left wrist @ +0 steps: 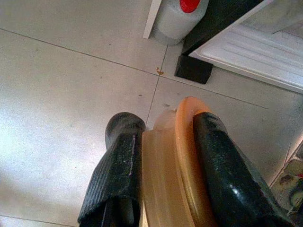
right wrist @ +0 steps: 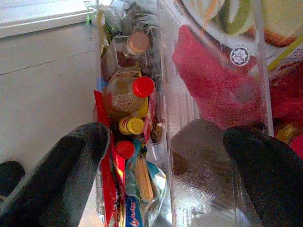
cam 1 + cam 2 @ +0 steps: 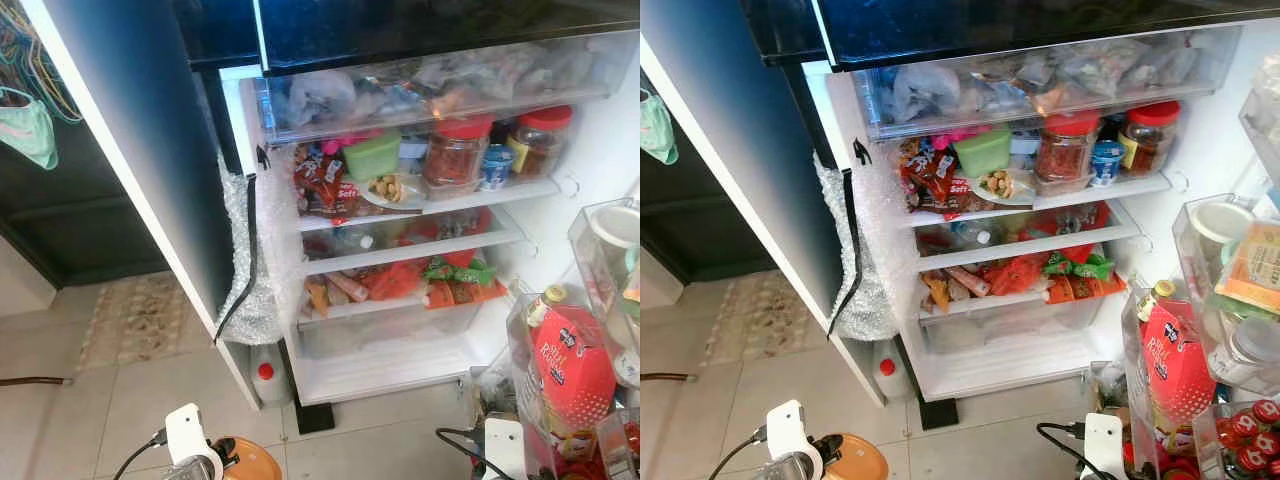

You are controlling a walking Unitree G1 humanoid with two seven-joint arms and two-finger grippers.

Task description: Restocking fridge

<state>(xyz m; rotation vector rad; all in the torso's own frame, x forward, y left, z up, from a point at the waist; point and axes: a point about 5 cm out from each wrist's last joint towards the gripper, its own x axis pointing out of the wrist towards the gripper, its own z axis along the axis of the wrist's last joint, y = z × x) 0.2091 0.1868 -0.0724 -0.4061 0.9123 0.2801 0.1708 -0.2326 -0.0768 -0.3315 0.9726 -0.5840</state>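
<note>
The fridge stands open ahead, its glass shelves (image 3: pixel 440 200) packed. The top shelf carries red-lidded jars (image 3: pixel 455 155), a green tub (image 3: pixel 372 155) and a plate of nuts (image 3: pixel 385 190). Orange and green packets (image 3: pixel 430 285) lie lower down, above a clear crisper drawer (image 3: pixel 390 325). My left gripper (image 1: pixel 165 127) is low over the tiled floor, shut on a pale container with an orange lid (image 1: pixel 184 156), whose lid also appears at the bottom edge (image 3: pixel 250 462). My right gripper (image 2: pixel 173 151) is open beside the door bin (image 2: pixel 213 94), facing small bottles (image 2: pixel 128 94) with red and yellow caps.
The fridge door hangs open on the right, its bins holding a red box (image 3: pixel 570 365) and bottles. A white jug with a red cap (image 3: pixel 265 375) stands on the floor by the fridge's left corner, under bubble wrap (image 3: pixel 245 270). A rug (image 3: pixel 135 315) lies to the left.
</note>
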